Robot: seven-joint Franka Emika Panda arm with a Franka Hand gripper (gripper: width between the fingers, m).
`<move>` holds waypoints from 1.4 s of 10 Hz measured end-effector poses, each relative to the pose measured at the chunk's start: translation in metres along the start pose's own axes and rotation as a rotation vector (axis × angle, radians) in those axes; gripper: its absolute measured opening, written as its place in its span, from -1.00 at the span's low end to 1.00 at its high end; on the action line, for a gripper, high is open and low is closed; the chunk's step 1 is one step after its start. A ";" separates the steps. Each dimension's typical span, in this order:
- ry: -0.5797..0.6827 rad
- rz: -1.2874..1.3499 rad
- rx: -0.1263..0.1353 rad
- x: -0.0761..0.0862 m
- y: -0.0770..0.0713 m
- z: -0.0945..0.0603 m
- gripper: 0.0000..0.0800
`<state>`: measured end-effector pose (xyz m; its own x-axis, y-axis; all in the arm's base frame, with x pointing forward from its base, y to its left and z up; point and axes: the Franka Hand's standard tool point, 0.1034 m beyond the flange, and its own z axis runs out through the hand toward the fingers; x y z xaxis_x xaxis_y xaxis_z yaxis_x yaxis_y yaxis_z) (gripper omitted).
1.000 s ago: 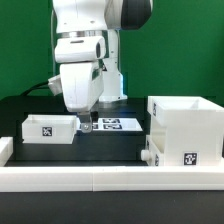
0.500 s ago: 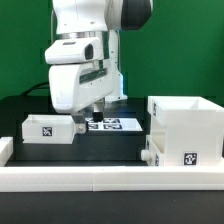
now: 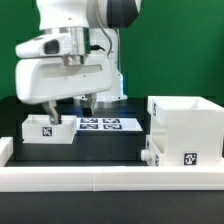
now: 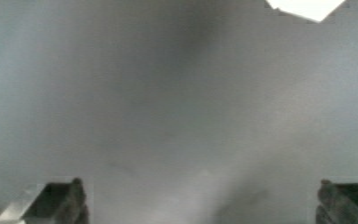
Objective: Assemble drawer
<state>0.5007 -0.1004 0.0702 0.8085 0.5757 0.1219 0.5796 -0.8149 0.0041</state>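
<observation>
A shallow white tray [image 3: 45, 129] with a marker tag sits at the exterior view's left. The tall white housing [image 3: 186, 128] stands at the right, and a white part with a tag [image 3: 150, 155] juts from its lower left side. My gripper [image 3: 68, 108] is open and empty, its two fingers spread just above the tray's right end. The wrist view is blurred grey. It shows the gripper [image 4: 201, 205] with its fingertips [image 4: 53, 200] far apart and nothing between them, plus a white patch [image 4: 309, 8] at one corner.
The marker board [image 3: 102, 124] lies flat behind the tray, under the hand. A low white rail [image 3: 110, 180] borders the table's front edge. The arm's bulky white hand hangs over the left half of the table.
The arm has swung toward the exterior view's left and the hand has turned. The fingers moved from over the marker board to above the tray's right end.
</observation>
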 end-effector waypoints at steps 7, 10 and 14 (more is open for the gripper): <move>0.007 0.554 0.018 -0.010 -0.003 0.000 0.62; -0.007 0.564 0.002 -0.038 -0.019 0.000 0.62; -0.019 0.567 -0.014 -0.068 -0.044 0.007 0.62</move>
<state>0.4211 -0.1031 0.0553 0.9947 0.0486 0.0910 0.0527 -0.9976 -0.0438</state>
